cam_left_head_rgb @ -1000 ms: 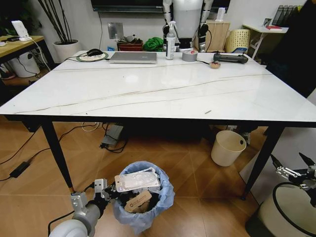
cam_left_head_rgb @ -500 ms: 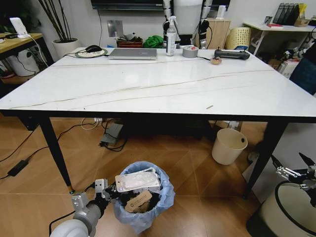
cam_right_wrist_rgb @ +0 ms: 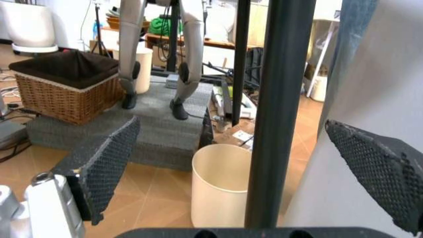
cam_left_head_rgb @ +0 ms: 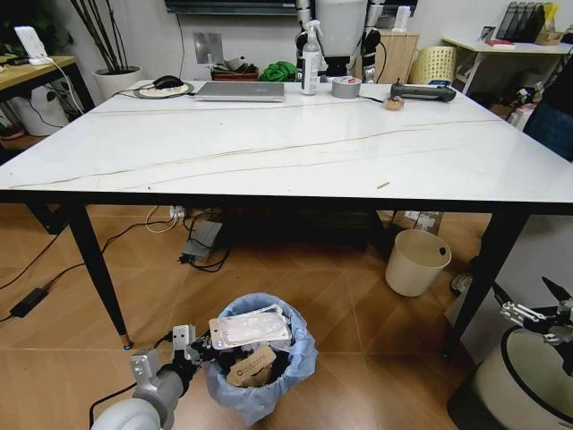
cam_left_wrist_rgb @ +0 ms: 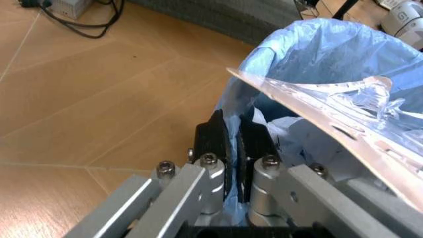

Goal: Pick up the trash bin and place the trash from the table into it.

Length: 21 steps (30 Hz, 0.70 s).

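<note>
The head camera looks down from above at the table (cam_left_head_rgb: 295, 143) and the floor under it. The left wrist camera sits very close to the bin (cam_left_wrist_rgb: 310, 54). The right wrist camera looks low, across the floor, at a bucket (cam_right_wrist_rgb: 221, 183) which the head camera sees too.

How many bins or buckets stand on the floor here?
3: the dark round trash bin with light-blue bag, near the table's front edge, a plain cream plastic bucket under its right side, and a cream bin with a black rim at the lower right of the head view. Others may be hidden.
</note>
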Available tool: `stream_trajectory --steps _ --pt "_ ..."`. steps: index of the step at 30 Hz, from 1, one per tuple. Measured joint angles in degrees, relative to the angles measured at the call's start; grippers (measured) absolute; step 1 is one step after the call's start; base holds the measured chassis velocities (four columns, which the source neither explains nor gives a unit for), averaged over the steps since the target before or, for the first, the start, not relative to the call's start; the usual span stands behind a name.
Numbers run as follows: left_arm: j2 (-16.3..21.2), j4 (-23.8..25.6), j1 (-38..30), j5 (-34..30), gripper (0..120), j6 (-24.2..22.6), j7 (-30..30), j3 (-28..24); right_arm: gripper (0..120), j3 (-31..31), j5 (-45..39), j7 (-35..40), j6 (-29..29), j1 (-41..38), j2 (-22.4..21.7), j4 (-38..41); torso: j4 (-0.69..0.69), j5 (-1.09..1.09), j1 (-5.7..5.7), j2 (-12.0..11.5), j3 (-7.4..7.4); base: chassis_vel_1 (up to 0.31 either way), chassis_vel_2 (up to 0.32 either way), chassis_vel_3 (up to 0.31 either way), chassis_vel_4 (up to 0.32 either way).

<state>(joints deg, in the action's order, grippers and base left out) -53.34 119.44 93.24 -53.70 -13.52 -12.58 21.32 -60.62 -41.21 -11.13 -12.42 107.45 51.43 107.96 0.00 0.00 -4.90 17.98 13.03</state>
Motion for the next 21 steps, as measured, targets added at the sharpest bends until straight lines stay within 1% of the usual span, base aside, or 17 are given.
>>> stream_trajectory --steps 9,12,17,18,21 --pt "0.04 0.01 -0.02 0.02 0 0.0 -0.23 0.01 100 0.0 0.0 0.0 0.0 0.0 0.0 0.0 0.0 0.0 0.67 -2.16 -1.48 0.0 0.0 0.0 0.0" --pt "0.0 0.02 -0.02 0.02 0 0.0 -0.24 0.01 100 0.0 0.0 0.0 0.0 0.0 0.0 0.0 0.0 0.0 0.76 -2.42 -1.66 0.0 0.0 0.0 0.0" --pt "0.02 0.05 -0.1 0.02 0 -0.01 -0.28 0.0 100 0.0 0.0 0.0 0.0 0.0 0.0 0.0 0.0 0.0 1.19 -4.08 -2.89 0.0 0.0 0.0 0.0" --pt "0.02 0.05 -0.1 0.02 0 -0.01 -0.28 0.0 100 0.0 0.0 0.0 0.0 0.0 0.0 0.0 0.0 0.0 1.19 -4.08 -2.89 0.0 0.0 0.0 0.0" --pt "-0.04 0.07 -0.11 0.07 0 -0.02 -0.31 0.0 100 0.0 0.0 0.0 0.0 0.0 0.0 0.0 0.0 0.0 1.45 -4.99 -3.53 0.0 0.0 0.0 0.0"
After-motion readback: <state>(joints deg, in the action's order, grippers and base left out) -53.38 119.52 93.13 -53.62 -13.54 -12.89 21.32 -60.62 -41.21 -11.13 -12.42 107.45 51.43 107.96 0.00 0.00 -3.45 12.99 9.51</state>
